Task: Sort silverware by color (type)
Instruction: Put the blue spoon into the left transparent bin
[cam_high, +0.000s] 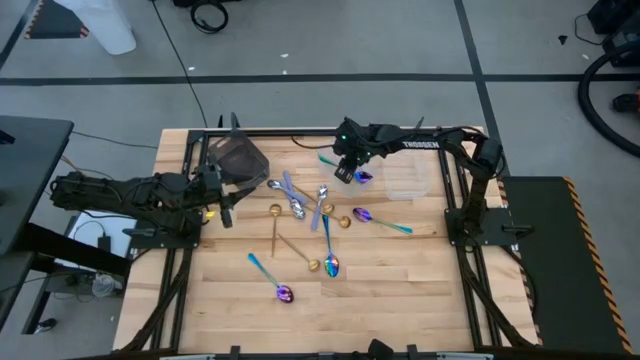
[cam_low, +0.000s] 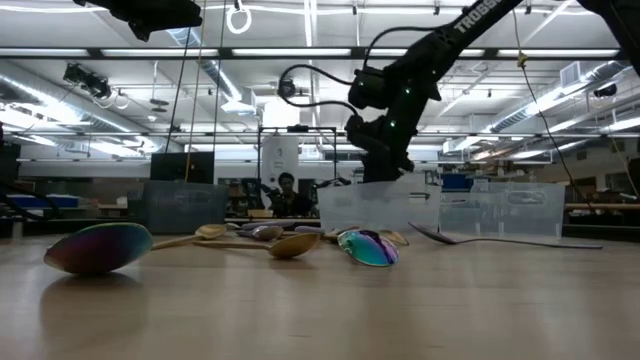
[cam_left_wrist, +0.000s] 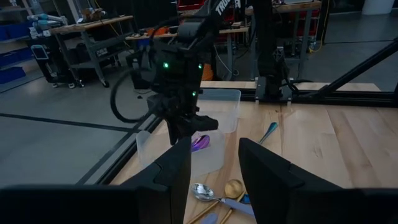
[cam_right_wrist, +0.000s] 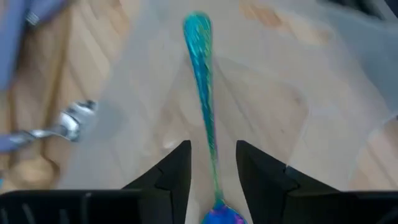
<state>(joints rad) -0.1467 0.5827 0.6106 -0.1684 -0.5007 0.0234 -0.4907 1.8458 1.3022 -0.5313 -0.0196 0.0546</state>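
One spoon in play: an iridescent spoon (cam_right_wrist: 203, 93) with a teal handle lies in a clear tub (cam_high: 405, 178) at the far middle of the table (cam_high: 400, 300), its purple bowl (cam_high: 363, 177) toward the tub's right side.
Right gripper (cam_high: 346, 172): just above that spoon's bowl end, fingers apart either side of the handle; whether they touch it is hard to tell.
Other spoons (cam_high: 300, 205): silver, gold and iridescent ones scattered and overlapping mid-table; one iridescent spoon (cam_high: 382, 221) lies right of the heap, another (cam_high: 272, 277) nearer.
Count: hard to make out where the spoons cross.
Dark tub (cam_high: 240, 157): far left of the table, contents hidden.
Left gripper (cam_high: 226, 200): waiting at the left side near the dark tub, fingers apart, empty.
Beyond the table: a person (cam_low: 287, 192), small and mostly hidden behind the tubs.
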